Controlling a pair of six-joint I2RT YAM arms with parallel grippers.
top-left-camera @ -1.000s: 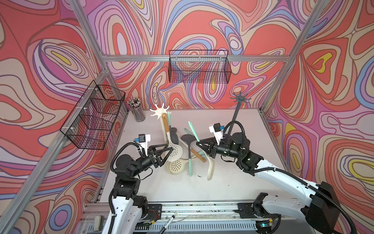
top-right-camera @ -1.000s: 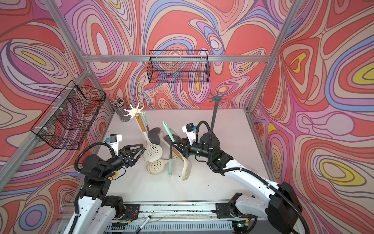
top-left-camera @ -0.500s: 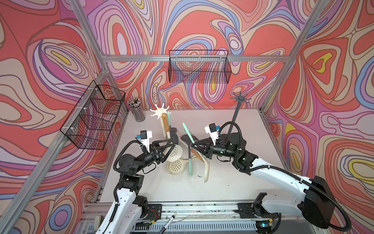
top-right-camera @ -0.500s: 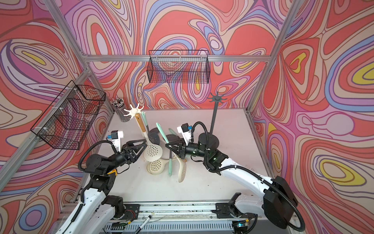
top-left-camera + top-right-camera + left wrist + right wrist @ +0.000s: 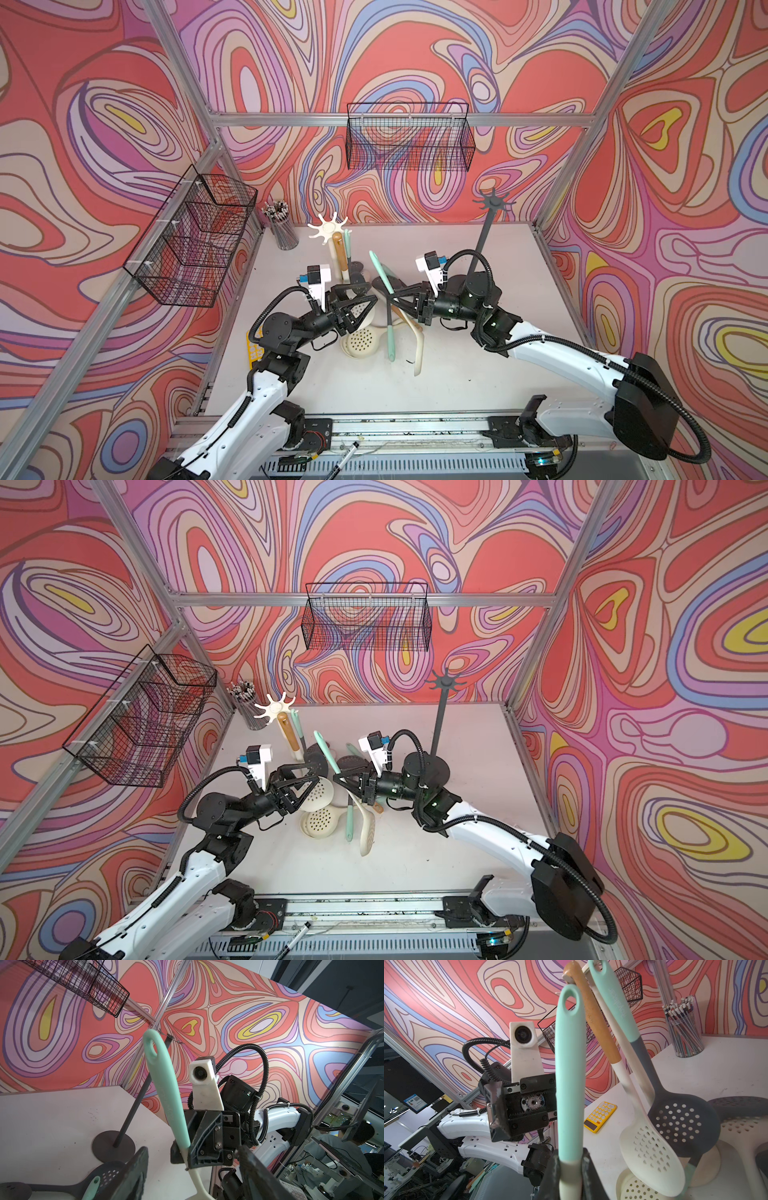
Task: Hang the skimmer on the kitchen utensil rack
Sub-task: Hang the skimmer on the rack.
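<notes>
Looking in from both top views, I have the skimmer point(image 5: 380, 272) pinched in the right gripper point(image 5: 569, 1167), the fingers point(image 5: 552, 1169) pressed on it where the mint-green handle meets the cream neck. Its long axis stands steep. The handle end, with its oval hanging hole, points up and back, leaning toward the white rack point(image 5: 330, 226). The cream head hangs down toward the front, and I cannot tell whether its tip touches the table point(image 5: 478, 374).

The handle looks smooth, matte and rounded, widening toward the hole.

My left gripper point(image 5: 366, 306) faces the right one from just beside it, its fingers spread apart.

On the white rack's hooks hang a wood-handled slotted spoon point(image 5: 652, 1157) in cream and a grey perforated skimmer point(image 5: 683, 1124) with a mint handle. A dark rack point(image 5: 492, 203) stands on a round base behind the right arm.

The table is pale and lightly speckled. A yellow calculator point(image 5: 600, 1115) lies near its left edge and a clear pen cup point(image 5: 282, 226) stands at the back. Swirl-patterned walls in red, lilac and cream close the cell, and black wire baskets point(image 5: 409, 137) hang on the aluminium frame.
</notes>
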